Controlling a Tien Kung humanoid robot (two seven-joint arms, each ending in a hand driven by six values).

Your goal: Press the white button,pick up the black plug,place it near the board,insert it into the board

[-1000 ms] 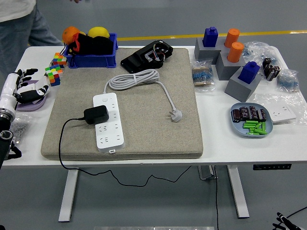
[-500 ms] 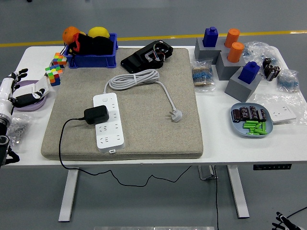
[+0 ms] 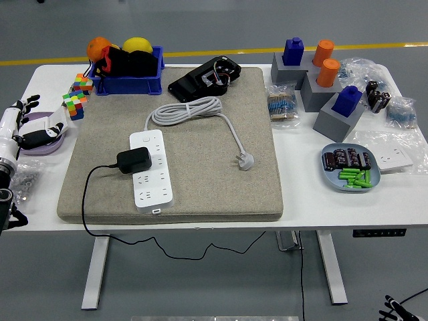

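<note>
A black plug [image 3: 134, 159] sits inserted in a white power strip [image 3: 151, 170] on a grey mat [image 3: 200, 187] covering the middle of the white counter [image 3: 301, 194]. Its black cord trails over the counter's near edge. The robot's left hand [image 3: 27, 130] hovers over the counter's left edge, fingers spread wide and holding nothing.
</note>
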